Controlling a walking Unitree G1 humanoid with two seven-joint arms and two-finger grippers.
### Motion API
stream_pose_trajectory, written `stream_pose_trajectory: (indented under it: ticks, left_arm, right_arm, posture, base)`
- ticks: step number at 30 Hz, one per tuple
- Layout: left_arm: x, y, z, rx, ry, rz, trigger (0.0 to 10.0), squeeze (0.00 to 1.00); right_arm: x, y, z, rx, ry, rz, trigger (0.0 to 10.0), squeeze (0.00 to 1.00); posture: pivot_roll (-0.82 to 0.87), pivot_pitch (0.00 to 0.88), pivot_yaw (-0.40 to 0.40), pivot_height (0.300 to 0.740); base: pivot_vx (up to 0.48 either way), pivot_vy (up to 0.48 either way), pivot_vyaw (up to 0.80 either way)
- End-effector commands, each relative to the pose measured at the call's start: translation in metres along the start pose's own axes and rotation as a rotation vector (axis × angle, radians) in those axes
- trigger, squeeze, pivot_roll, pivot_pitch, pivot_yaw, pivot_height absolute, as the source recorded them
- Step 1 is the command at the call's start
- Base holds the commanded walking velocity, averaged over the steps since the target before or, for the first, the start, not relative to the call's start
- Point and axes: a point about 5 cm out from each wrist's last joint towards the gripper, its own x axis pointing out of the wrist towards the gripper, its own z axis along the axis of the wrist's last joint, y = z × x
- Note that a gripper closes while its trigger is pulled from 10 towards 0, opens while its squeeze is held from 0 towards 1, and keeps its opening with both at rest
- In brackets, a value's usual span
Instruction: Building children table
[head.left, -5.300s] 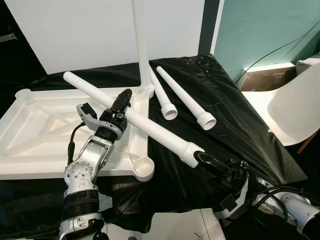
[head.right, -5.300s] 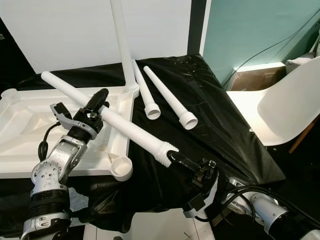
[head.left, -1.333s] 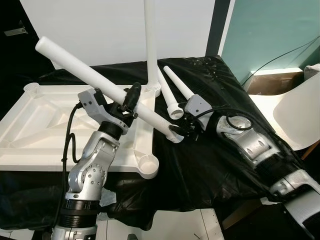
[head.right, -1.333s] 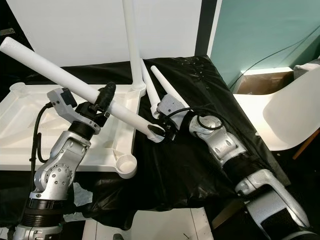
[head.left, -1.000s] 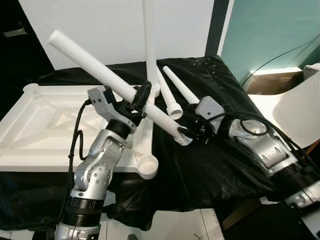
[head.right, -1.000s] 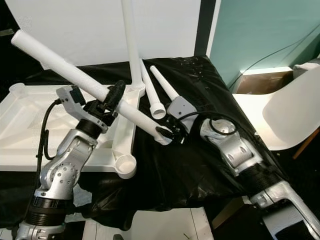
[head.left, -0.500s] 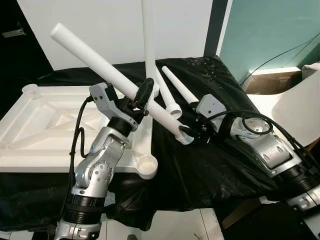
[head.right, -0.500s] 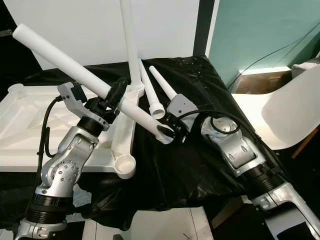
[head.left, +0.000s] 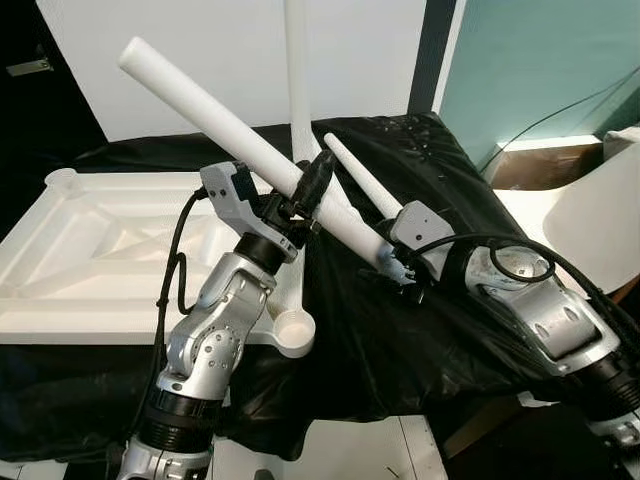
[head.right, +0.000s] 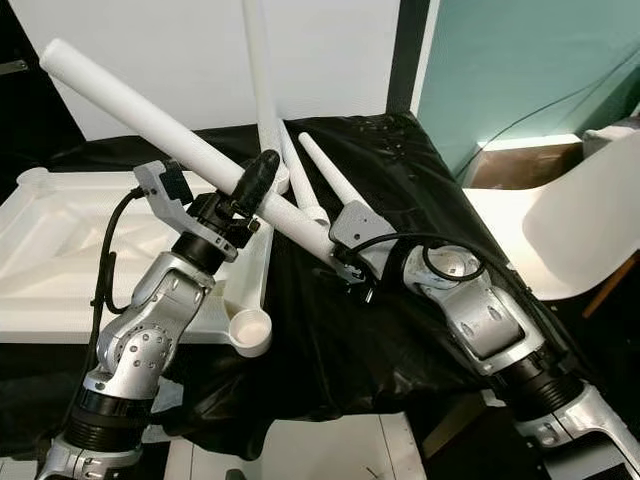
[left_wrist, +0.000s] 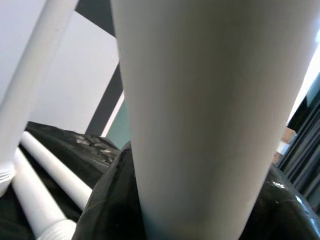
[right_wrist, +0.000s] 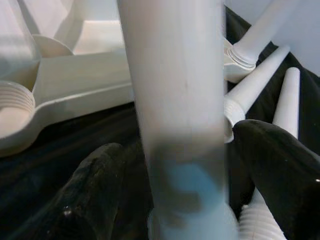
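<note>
Raised steeper, white table leg (head.left: 250, 150); only the left tool clamps it.

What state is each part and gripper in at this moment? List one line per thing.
held table leg: lifted off the cloth, tilted, gripped by the left gripper only.
left gripper: shut on the leg's middle.
right gripper: open around the leg near the leg's threaded end.
tabletop: lying upside down.
fitted leg: standing upright in a corner socket.
near corner socket: empty.
loose leg: lying on the black cloth.
</note>
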Motion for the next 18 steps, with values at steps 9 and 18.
stream_pose_trajectory:
  ticks: [9, 18]
  left_arm:
    - [0.003, -0.026, 0.006, 0.001, -0.021, -0.409, 0.0, 0.00]
    - [-0.001, -0.025, 0.011, -0.011, -0.029, -0.395, 10.0, 1.00]
  right_arm:
    - [0.029, 0.006, -0.007, -0.025, 0.029, 0.019, 2.3, 0.00]
    - [0.035, 0.002, -0.011, 0.077, 0.004, 0.070, 0.0, 0.00]
  posture:
    - [-0.10, 0.000, 0.030, 0.740]
    - [-0.08, 0.000, 0.026, 0.740]
  base:
    - [0.000, 0.000, 0.00]
    - [0.000, 0.000, 0.00]
